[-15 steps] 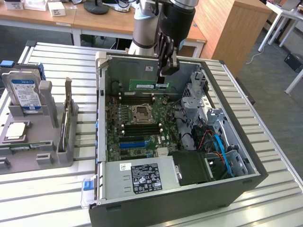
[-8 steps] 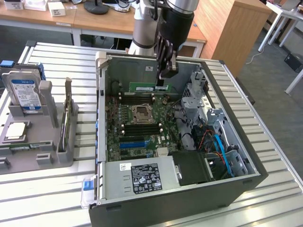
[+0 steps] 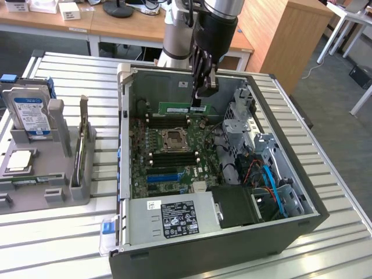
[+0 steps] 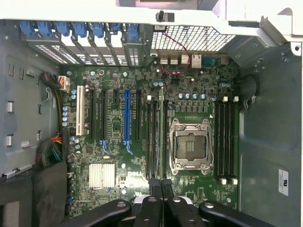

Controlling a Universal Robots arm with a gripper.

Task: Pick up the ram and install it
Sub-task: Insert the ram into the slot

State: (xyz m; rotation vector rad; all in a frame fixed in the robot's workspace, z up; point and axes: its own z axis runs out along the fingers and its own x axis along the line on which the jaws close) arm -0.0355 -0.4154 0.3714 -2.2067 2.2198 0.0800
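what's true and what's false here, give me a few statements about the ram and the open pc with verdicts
1. The jaws are shut on the ram. True.
2. The ram lies on the grey holder outside the case. False: it is held inside the open computer case, over the motherboard.
3. The processor socket sits between two groups of memory slots. True.
4. The hard drive is mounted inside the case. False: the hard drive stands on the grey holder outside the case, at the exterior view's left.
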